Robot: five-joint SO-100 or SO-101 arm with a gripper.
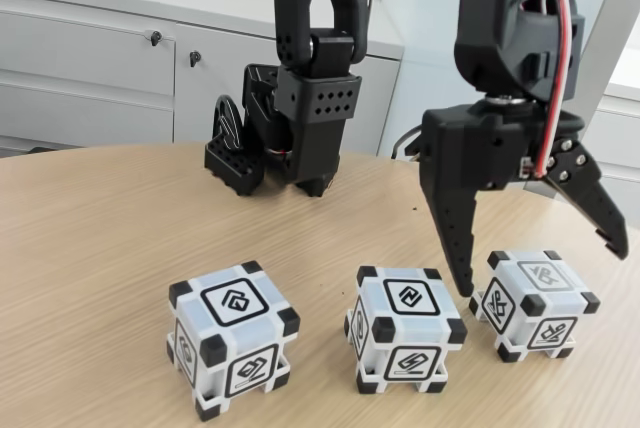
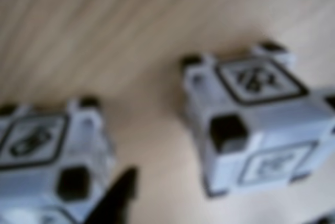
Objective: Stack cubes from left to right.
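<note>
— Gripper [image 1: 545, 273], fixed view: how do the fingers stand?

— Spread wide and holding nothing. One black finger [image 1: 455, 233] points down between the middle cube [image 1: 405, 331] and the right cube [image 1: 535, 303]; the other finger [image 1: 600, 198] angles out past the right cube's far side. The right cube sits in the gap below them. Contact with it: cannot tell.

— Cubes, location?

— Three in a row on the wooden table [image 1: 90, 238], each apart from its neighbour. Left cube [image 1: 232, 338] stands well clear of the gripper.

— Wrist view entry?

— Blurred. Two cubes, one at left [image 2: 49, 156] and one at right [image 2: 256, 119], with a dark fingertip [image 2: 118, 198] low between them.
</note>
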